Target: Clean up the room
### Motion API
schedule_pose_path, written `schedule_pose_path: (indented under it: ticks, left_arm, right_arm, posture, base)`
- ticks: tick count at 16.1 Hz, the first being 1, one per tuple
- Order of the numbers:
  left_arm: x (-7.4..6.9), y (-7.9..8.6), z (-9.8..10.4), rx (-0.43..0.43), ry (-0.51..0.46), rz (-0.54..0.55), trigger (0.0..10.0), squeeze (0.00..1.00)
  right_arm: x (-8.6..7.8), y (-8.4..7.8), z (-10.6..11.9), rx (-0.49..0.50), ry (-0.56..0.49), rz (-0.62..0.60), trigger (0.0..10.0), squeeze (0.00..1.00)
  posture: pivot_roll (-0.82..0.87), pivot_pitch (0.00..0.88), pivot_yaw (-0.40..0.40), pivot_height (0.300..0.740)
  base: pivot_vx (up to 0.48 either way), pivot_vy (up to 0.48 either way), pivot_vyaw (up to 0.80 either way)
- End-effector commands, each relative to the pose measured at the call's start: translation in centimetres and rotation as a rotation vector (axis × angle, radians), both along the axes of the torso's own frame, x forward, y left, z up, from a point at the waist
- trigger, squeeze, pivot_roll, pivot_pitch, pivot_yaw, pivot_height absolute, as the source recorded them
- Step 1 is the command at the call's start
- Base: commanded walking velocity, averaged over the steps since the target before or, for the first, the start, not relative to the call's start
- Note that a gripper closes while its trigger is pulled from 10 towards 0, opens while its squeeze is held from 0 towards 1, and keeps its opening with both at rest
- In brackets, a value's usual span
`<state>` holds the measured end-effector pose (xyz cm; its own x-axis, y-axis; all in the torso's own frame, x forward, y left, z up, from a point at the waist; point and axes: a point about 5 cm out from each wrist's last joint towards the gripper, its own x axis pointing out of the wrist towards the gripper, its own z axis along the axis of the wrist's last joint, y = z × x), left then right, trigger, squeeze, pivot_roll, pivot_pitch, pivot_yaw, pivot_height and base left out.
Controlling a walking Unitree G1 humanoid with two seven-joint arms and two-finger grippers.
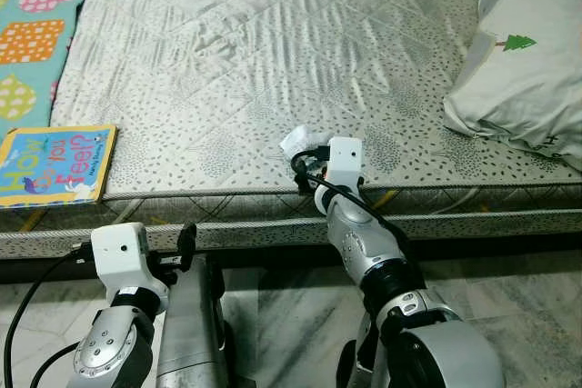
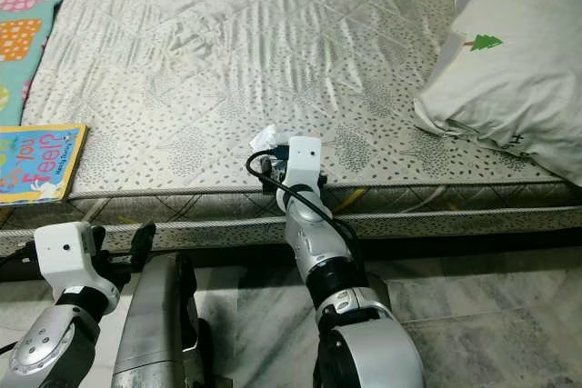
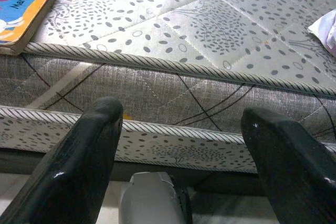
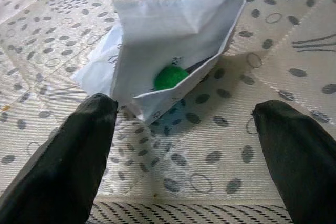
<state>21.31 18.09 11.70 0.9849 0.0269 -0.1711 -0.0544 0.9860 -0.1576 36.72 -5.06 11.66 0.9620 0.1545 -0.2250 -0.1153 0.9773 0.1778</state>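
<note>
The bed (image 1: 273, 52) took up most of what could be seen, its grey quilted mattress running right to the near edge, with a pillow (image 1: 527, 70) propped at the far right and a picture book (image 1: 56, 164) left lying at the near left corner beside a bright play mat (image 1: 36, 24). The thing being gone after looked to be the crumpled white paper (image 4: 163, 51), which sat on the mattress just inside the near edge, with a small green blob (image 4: 170, 76) tucked in its fold. The right tool (image 4: 184, 145) was held just short of it, fingers spread wide and nothing gripped, one finger (image 4: 73, 150) close by the paper's corner. For a clean pick, probably the tool should be eased forward until the folded bulk was between the fingers, kept low to the fabric, then closed gently so the paper wasn't pushed away or the green bit squeezed out. The left tool (image 3: 184, 156) was parked low by the bed's side, also spread and empty.
</note>
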Motion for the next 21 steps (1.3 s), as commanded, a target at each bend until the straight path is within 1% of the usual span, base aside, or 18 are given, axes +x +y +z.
schedule_pose_path:
  ticks: [1,2,3,4,5,6,7,11,21]
  left_arm:
    - [-0.4,0.1,-0.4,0.007,0.023,0.002,10.0,0.0]
    - [-0.4,0.1,-0.4,0.006,0.022,0.002,10.0,0.0]
    - [-0.4,0.0,-0.4,0.005,0.023,0.0,10.0,0.0]
    - [-0.4,-0.1,-0.4,0.004,0.023,-0.002,10.0,0.0]
    - [-0.4,-0.1,-0.4,0.004,0.023,-0.002,10.0,0.0]
    - [-0.4,-0.1,-0.4,0.003,0.023,-0.002,10.0,0.0]
    - [-0.4,-0.1,-0.4,0.002,0.024,-0.001,10.0,0.0]
    - [-0.4,-0.2,-0.5,0.0,0.024,0.001,10.0,0.0]
    - [-0.1,0.1,-0.4,0.007,0.021,0.002,10.0,0.0]
  right_arm:
    - [-0.7,4.3,1.1,0.089,0.017,0.059,8.9,0.0]
    - [-0.6,4.5,1.3,0.097,0.017,0.046,6.0,0.0]
    - [-0.7,4.9,1.4,0.113,0.022,0.05,5.5,0.0]
    - [-0.7,5.4,1.6,0.127,0.025,0.052,3.0,0.0]
    - [-0.8,5.6,1.7,0.137,0.026,0.055,3.6,0.0]
    - [-0.8,5.9,1.8,0.15,0.028,0.059,1.4,0.0]
    - [-0.9,6.4,2.0,0.167,0.033,0.064,0.0,0.0]
    - [-1.0,6.8,2.1,0.173,0.03,0.072,0.0,0.0]
    - [-0.9,6.4,2.1,0.169,0.03,0.053,0.0,0.0]
  posture:
    - [0.13,0.24,-0.032,0.506]
    - [0.13,0.239,-0.032,0.506]
    - [0.13,0.238,-0.032,0.506]
    - [0.13,0.237,-0.033,0.506]
    - [0.13,0.237,-0.033,0.506]
    - [0.13,0.236,-0.034,0.506]
    - [0.13,0.236,-0.034,0.506]
    - [0.13,0.238,-0.037,0.506]
    - [0.13,0.24,-0.033,0.506]
  base:
    - [0.0,0.0,0.0]
    - [0.0,0.0,0.0]
    - [0.0,0.0,0.0]
    - [0.0,0.0,0.0]
    - [0.0,0.0,0.0]
    - [0.0,0.0,0.0]
    - [0.0,0.0,0.0]
    - [0.0,0.0,0.0]
    - [0.0,0.0,0.0]
